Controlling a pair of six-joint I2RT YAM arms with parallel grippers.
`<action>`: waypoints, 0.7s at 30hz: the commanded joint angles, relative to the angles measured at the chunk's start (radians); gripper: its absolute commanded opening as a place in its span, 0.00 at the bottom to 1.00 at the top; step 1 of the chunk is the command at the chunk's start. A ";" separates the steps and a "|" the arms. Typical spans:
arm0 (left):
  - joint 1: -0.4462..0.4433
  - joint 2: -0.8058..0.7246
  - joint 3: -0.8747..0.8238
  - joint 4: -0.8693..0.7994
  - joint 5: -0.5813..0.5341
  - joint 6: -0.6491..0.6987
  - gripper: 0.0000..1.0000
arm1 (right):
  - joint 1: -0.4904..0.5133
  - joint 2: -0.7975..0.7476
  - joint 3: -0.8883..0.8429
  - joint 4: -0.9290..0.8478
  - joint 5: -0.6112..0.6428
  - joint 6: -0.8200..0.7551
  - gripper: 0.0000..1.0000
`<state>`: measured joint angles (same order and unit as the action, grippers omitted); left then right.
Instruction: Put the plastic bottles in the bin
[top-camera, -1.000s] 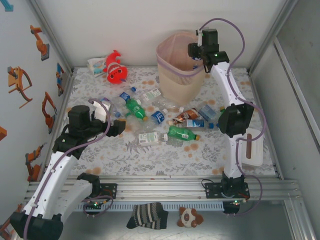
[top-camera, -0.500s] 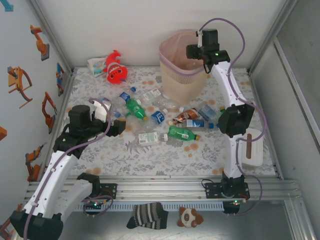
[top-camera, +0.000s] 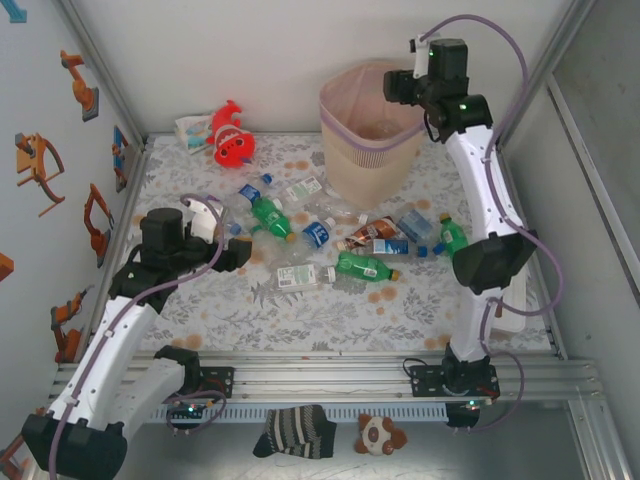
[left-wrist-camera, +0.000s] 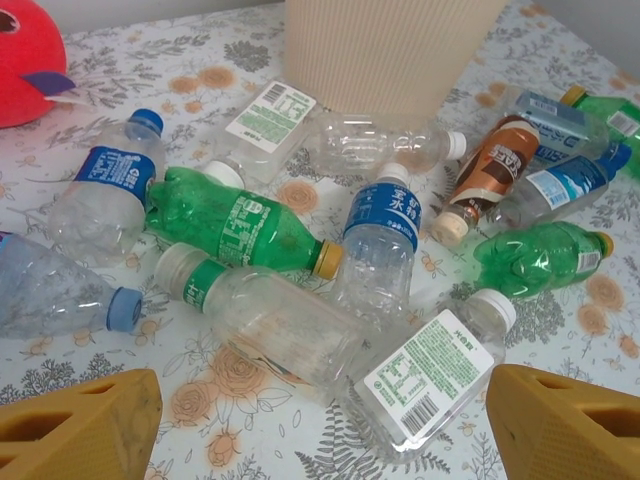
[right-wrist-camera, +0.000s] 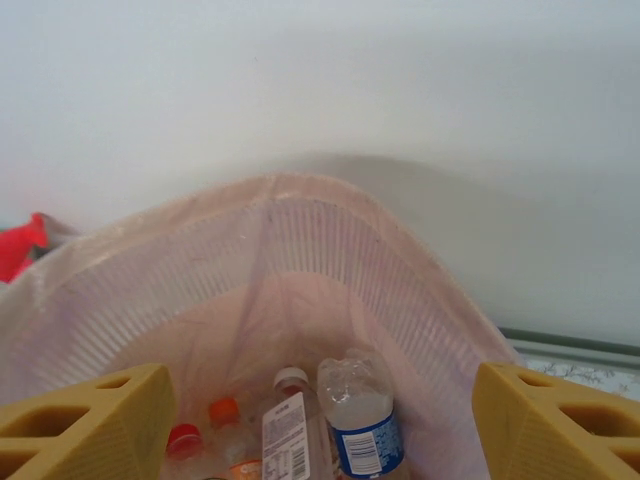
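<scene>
Several plastic bottles lie scattered on the flowered table: a green one (top-camera: 268, 218), a clear white-labelled one (top-camera: 300, 277), another green one (top-camera: 365, 267) and a brown one (top-camera: 368, 233). My left gripper (top-camera: 238, 256) hovers open at the left of the pile. In the left wrist view, my left gripper (left-wrist-camera: 320, 430) has nothing between its yellow fingertips (left-wrist-camera: 80, 430); a white-labelled bottle (left-wrist-camera: 430, 375) and a clear green-banded one (left-wrist-camera: 260, 315) lie just ahead. My right gripper (top-camera: 395, 88) is open above the bin (top-camera: 352, 150). Seen from the wrist, the right gripper (right-wrist-camera: 320, 425) is empty over the bin's liner (right-wrist-camera: 300, 260), where a blue-labelled bottle (right-wrist-camera: 360, 420) and a white-labelled one (right-wrist-camera: 290, 435) lie.
A red fish plush toy (top-camera: 232, 140) lies at the back left beside a small packet (top-camera: 192, 128). A white tray (top-camera: 505, 300) sits at the right edge. Metal frame posts and walls close in the table. The bin's ribbed wall (left-wrist-camera: 390, 50) stands behind the pile.
The right arm has risen and shifted right over the bin's far right rim, its jaws wider than a second ago. The left arm has hardly moved.
</scene>
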<state>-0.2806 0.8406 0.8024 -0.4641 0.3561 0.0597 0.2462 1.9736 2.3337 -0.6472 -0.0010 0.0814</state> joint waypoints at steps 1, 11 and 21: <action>0.004 0.028 0.033 -0.005 0.056 0.041 0.81 | -0.001 -0.080 -0.048 -0.013 -0.042 0.010 0.76; -0.052 0.140 0.074 -0.004 0.043 0.079 0.80 | -0.001 -0.327 -0.317 0.018 -0.079 0.019 0.76; -0.252 0.411 0.153 0.066 -0.036 0.062 0.77 | -0.016 -0.588 -0.627 0.077 -0.035 0.027 0.76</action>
<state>-0.4953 1.1896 0.9146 -0.4232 0.3439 0.1127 0.2428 1.4456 1.7504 -0.6121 -0.0578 0.0967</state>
